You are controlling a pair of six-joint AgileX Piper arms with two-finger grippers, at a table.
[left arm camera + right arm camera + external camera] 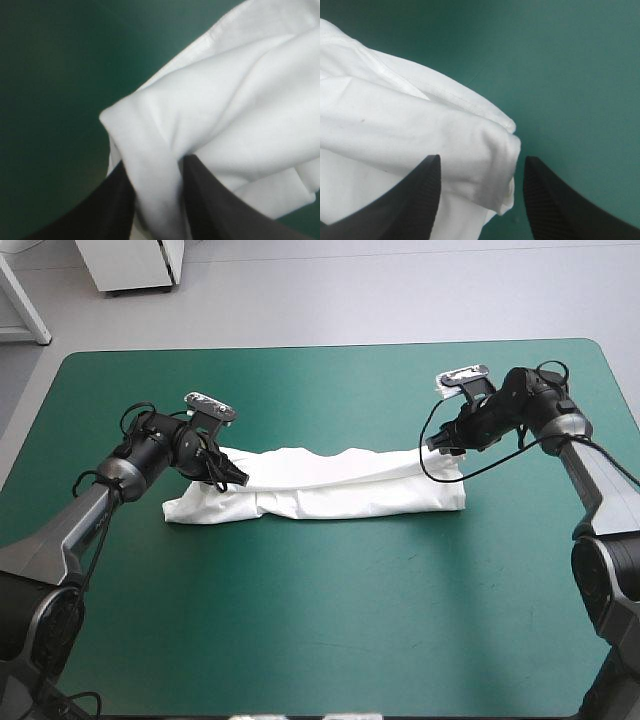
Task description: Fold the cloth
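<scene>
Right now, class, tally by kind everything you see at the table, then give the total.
T-shirt: 1
Arms: 2 (left arm, right arm)
Cover: 1
Total: 4

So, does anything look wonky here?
Slightly. The T-shirt lies in a long folded strip, but its layers don't line up: a wrinkled flap sticks out at the left end, where the left gripper is open around it. The right gripper is open around the other end.
</scene>
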